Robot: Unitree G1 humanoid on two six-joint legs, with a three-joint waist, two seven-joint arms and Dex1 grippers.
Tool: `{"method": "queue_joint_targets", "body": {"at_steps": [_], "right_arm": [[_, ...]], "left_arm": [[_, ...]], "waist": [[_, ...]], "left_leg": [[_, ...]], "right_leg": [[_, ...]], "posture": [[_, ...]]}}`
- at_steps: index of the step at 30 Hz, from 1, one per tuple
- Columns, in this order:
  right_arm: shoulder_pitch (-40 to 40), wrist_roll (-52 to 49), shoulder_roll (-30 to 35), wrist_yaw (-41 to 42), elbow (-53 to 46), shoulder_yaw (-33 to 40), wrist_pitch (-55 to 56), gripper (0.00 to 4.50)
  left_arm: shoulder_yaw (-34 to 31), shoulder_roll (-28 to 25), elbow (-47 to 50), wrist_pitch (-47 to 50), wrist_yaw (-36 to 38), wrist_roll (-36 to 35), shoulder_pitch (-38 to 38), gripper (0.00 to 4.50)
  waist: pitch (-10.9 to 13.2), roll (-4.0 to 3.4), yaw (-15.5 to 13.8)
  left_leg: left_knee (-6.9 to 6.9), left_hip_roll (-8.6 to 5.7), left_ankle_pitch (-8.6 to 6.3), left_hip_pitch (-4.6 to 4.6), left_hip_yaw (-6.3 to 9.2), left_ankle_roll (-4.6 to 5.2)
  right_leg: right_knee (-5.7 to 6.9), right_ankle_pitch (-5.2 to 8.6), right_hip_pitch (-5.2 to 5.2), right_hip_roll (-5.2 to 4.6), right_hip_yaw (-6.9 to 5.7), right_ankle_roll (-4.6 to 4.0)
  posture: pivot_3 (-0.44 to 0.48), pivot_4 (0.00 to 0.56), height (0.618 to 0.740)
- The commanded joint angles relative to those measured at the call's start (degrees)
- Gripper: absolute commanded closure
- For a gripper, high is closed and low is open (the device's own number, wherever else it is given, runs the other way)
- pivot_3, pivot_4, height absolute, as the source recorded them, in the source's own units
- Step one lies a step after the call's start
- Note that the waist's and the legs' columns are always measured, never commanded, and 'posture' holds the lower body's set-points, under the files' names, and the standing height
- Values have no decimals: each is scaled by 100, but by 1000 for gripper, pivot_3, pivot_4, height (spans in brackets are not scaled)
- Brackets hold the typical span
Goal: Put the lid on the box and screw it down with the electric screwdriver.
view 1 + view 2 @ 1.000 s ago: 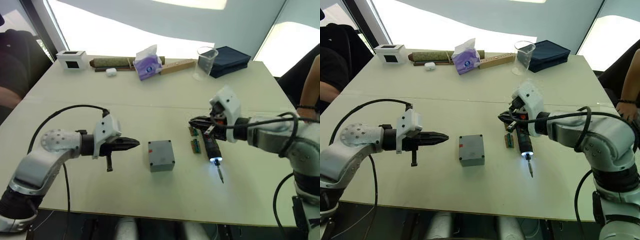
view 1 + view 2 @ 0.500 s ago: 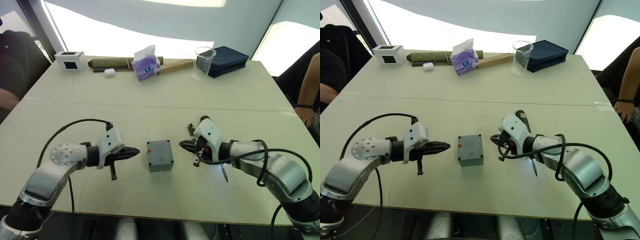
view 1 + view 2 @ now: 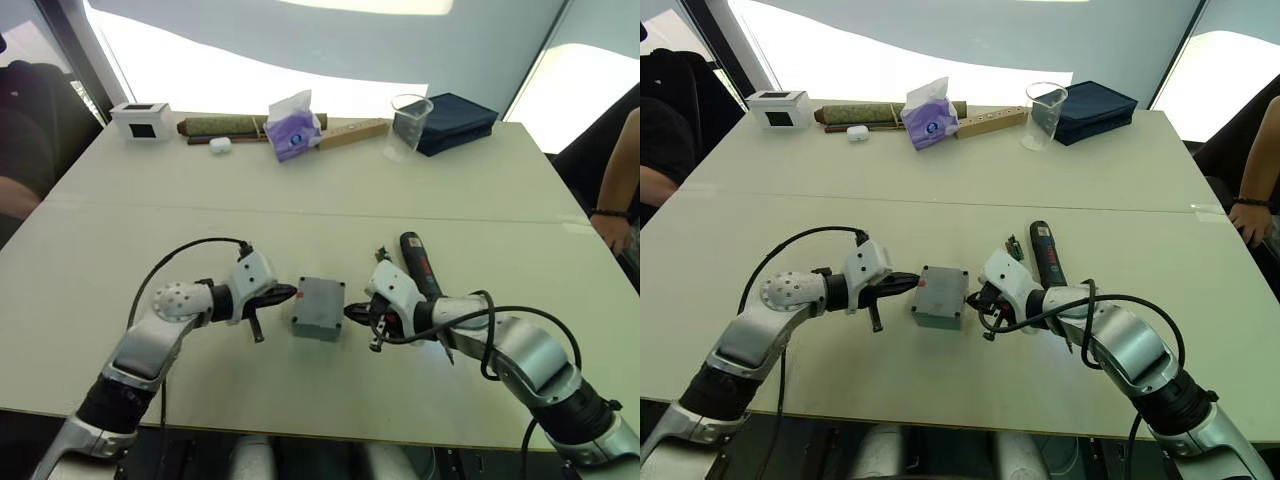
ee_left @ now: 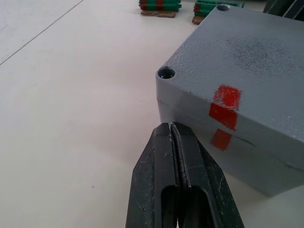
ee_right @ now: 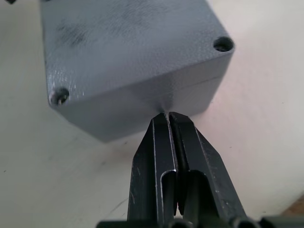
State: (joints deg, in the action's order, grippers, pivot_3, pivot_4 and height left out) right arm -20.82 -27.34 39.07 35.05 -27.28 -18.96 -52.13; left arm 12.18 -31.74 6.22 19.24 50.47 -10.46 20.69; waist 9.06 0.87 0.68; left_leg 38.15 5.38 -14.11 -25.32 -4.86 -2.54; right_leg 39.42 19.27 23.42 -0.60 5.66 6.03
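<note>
**Closed box pinched between two shut grippers**

The box (image 3: 940,297) sits on the worktop (image 3: 940,200) a little toward its near edge and about midway between the side edges, with the lid (image 4: 247,52) already lying on top of it. The seam between the two runs along the side wall, and red marks (image 4: 223,107) sit on the lid's face and on the walls below (one patch above the seam, one under it). Round screw holes show in the lid's corners.

The left gripper (image 3: 908,284) points at the box from the robot's left, its two black fingers pressed together with nothing between them, the tip just beside the wall with the red marks. The right gripper (image 3: 976,297) comes in from the opposite side, fingers likewise closed and empty, its tip touching or almost touching the box wall just below the lid seam; in the right wrist view the tip meets the grey wall.

The electric screwdriver (image 3: 418,272) lies flat on the worktop behind the right arm, free of either gripper. Small green circuit boards (image 4: 160,5) lie just beyond the box.

Along the far edge stand a white box with a black window (image 3: 141,119), a tissue pack (image 3: 293,125), a clear beaker (image 3: 406,125) and a dark blue pouch (image 3: 455,120). A person's arm (image 3: 612,190) shows at the right edge.
</note>
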Motion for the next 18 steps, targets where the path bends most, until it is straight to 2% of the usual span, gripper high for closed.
{"method": "queue_joint_targets", "body": {"at_steps": [1,4,9,13,18], "right_arm": [[-95,-198,-130,134,-417,161,-101,4463],[-130,-204,-120,131,-508,224,-224,4463],[-226,17,193,208,-469,450,-179,4463],[-402,292,331,245,-32,575,75,4463],[-658,512,59,244,582,566,317,4463]], "left_arm": [[136,206,-183,-243,35,104,306,4500],[153,184,-417,-363,42,281,411,4500],[38,-222,-531,-477,360,341,355,4500],[-62,-673,-151,-303,825,85,132,4500],[-128,-1122,695,286,1444,-496,-223,4500]], "waist": [[0,0,-1],[0,0,15],[0,0,15],[0,0,20],[0,-1,11]], "left_leg": [[2,0,0,0,0,0],[3,0,0,0,0,0],[2,0,0,0,1,0],[2,0,0,1,0,-1],[2,1,0,0,-2,-1]], "right_leg": [[0,0,-1,0,0,0],[1,0,-1,1,1,0],[2,0,0,1,0,0],[2,0,0,1,0,0],[2,0,1,0,0,0]], "posture": [[0,150,721],[0,150,721],[0,150,721],[0,150,721],[0,150,721]]}}
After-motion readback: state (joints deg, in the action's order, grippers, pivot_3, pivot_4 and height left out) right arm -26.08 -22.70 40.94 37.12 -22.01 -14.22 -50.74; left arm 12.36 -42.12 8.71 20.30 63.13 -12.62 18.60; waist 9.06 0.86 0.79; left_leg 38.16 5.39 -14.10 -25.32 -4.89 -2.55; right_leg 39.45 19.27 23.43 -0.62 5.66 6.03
